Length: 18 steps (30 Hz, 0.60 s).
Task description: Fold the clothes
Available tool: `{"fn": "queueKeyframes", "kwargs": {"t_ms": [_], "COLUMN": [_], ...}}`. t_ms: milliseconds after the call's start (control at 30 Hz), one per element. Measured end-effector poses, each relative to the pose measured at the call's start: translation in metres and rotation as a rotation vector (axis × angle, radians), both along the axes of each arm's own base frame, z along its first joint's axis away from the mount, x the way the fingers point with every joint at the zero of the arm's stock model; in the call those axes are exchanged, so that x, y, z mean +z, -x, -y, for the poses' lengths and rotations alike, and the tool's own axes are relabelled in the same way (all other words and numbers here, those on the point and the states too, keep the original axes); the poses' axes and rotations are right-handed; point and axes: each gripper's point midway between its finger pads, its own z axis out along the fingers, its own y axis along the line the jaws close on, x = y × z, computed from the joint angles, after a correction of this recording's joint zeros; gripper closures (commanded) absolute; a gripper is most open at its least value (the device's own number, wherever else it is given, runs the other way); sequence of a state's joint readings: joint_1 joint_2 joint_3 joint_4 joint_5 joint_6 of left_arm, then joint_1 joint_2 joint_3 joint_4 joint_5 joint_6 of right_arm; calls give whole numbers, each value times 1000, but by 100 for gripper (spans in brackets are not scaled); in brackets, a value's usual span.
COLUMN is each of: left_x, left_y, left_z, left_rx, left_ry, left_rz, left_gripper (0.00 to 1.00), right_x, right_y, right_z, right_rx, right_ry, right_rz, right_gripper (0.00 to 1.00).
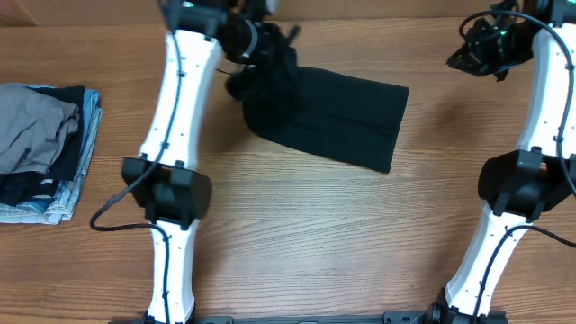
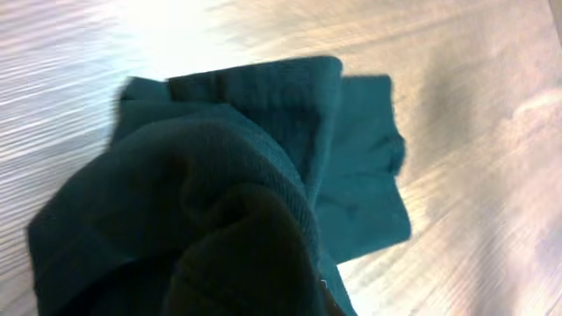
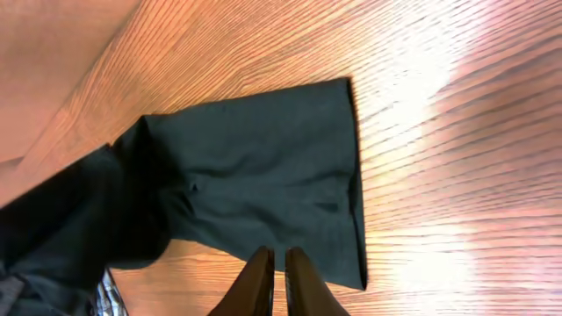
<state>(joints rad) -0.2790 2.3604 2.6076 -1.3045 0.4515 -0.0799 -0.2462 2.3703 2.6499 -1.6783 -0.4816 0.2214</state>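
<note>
A dark green-black garment (image 1: 333, 112) lies on the wooden table at centre back, its right part flat and its left end bunched up. My left gripper (image 1: 270, 49) is shut on that bunched left end and holds it raised; in the left wrist view the cloth (image 2: 228, 202) hangs in folds and hides the fingers. My right gripper (image 1: 468, 56) hangs above the table at the back right, apart from the garment. In the right wrist view its fingers (image 3: 274, 259) are shut and empty, beside the garment (image 3: 263, 175).
A stack of folded clothes (image 1: 40, 148) in grey, navy and light blue sits at the table's left edge. Bare wood (image 1: 360, 243) runs along the front and right of the garment.
</note>
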Motion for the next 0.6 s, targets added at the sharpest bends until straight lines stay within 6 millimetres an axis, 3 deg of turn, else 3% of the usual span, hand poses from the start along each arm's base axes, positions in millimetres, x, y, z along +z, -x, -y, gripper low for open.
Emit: {"fn": "queueKeyframes", "kwargs": {"t_ms": [200, 300, 500, 600], "left_x": [3, 5, 5, -3], "left_y": [20, 20, 28, 46], "left_z": [64, 76, 99, 126], "left_rx": [-74, -70, -77, -121], "left_ry": [-23, -16, -41, -53], "left_rz": [50, 67, 96, 84], "left_gripper": [96, 96, 96, 96], "right_x": [-1, 0, 11, 34], "right_y": [4, 5, 13, 27], "right_z": [4, 16, 65, 95], "right_rx": [14, -2, -95, -163], "right_ry": [3, 0, -13, 2], "right_rz": [-4, 3, 38, 90], "right_gripper": [89, 73, 64, 46]}}
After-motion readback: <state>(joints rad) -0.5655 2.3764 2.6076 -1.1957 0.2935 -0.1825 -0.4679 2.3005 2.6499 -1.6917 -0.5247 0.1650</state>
